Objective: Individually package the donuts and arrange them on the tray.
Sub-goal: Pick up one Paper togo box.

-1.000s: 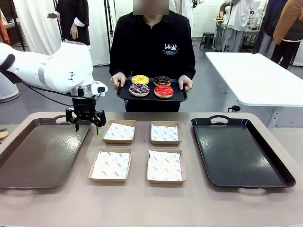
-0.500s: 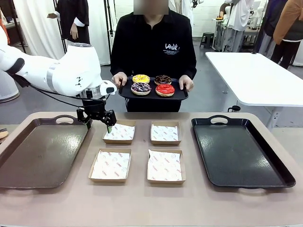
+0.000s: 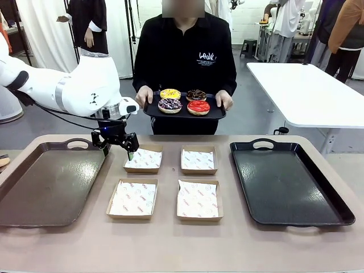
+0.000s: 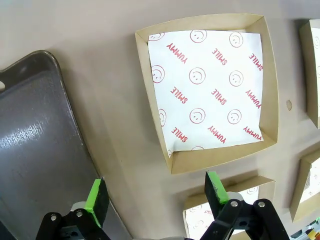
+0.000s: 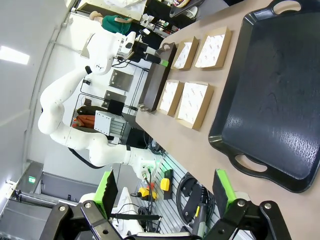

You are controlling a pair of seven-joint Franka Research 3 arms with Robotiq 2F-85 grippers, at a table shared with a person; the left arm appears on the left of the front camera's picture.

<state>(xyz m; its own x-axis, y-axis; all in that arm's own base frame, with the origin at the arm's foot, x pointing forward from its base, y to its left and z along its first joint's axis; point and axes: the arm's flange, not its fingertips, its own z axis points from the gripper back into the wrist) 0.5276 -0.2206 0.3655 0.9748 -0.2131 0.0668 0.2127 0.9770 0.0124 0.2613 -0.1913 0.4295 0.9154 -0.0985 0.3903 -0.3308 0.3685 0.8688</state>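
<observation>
Four donuts lie on a small black tray (image 3: 149, 113) that the person holds in both hands beyond the table's far edge: yellow (image 3: 169, 94), chocolate (image 3: 196, 95), purple with sprinkles (image 3: 169, 104) and red (image 3: 198, 107). My left gripper (image 3: 118, 150) hangs open and holds nothing, above the table between the brown tray (image 3: 48, 182) and the back left box (image 3: 143, 158). In the left wrist view the left gripper (image 4: 156, 195) points down beside that paper-lined box (image 4: 210, 90). The right gripper (image 5: 165, 189) is open and holds nothing, off the table's end near the black tray (image 5: 270, 100).
Four paper-lined cardboard boxes stand in a square mid-table, among them the back right (image 3: 198, 160), front left (image 3: 132, 198) and front right (image 3: 197, 199). A large black tray (image 3: 287, 182) lies at the right. A white table (image 3: 307, 91) stands behind it.
My left arm has swung right, from over the brown tray's far corner to beside the back left box. The person's donut tray shifted slightly.
</observation>
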